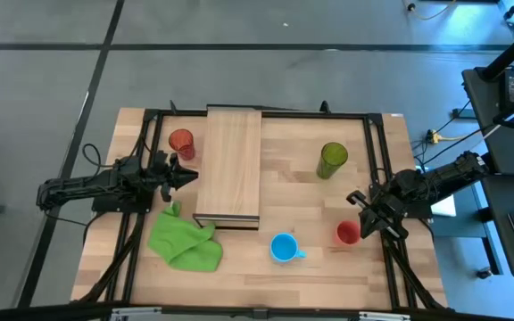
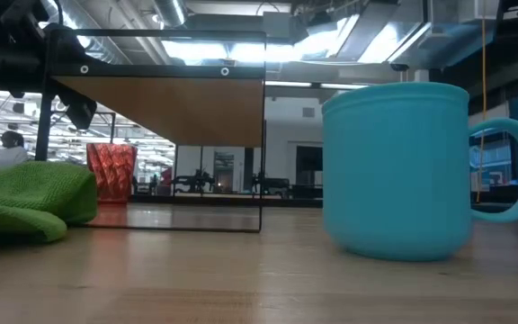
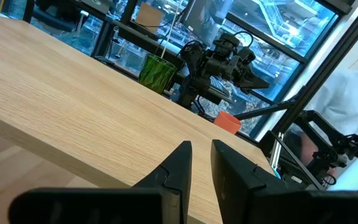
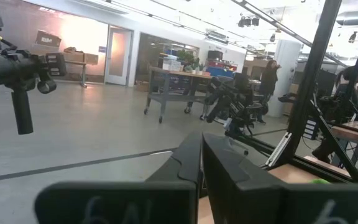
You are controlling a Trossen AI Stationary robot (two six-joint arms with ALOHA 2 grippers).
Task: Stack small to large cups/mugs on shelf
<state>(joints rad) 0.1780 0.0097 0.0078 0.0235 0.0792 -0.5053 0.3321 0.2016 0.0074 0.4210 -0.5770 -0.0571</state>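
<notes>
The shelf [image 1: 228,165] is a pale wood board raised on dark legs in the table's middle-left. On the table stand the red-orange tumbler [image 1: 181,143] left of the shelf, the green tumbler [image 1: 333,160] far right, the small red cup [image 1: 348,234] near right, and the light-blue mug [image 1: 284,248] near the front edge, each on its base. My left gripper [image 1: 191,175] hovers at the shelf's left edge, with a narrow gap between its fingers [image 3: 201,146]. My right gripper [image 1: 360,209] is shut [image 4: 202,138] just beyond the small red cup.
A crumpled green cloth [image 1: 184,239] lies by the shelf's near left corner. A dark frame [image 1: 266,113] runs around the table. In the low view the mug [image 2: 394,171] fills the right side, and the cloth [image 2: 25,198] and red-orange tumbler [image 2: 111,171] are on the left. A person [image 3: 353,93] is beyond the table.
</notes>
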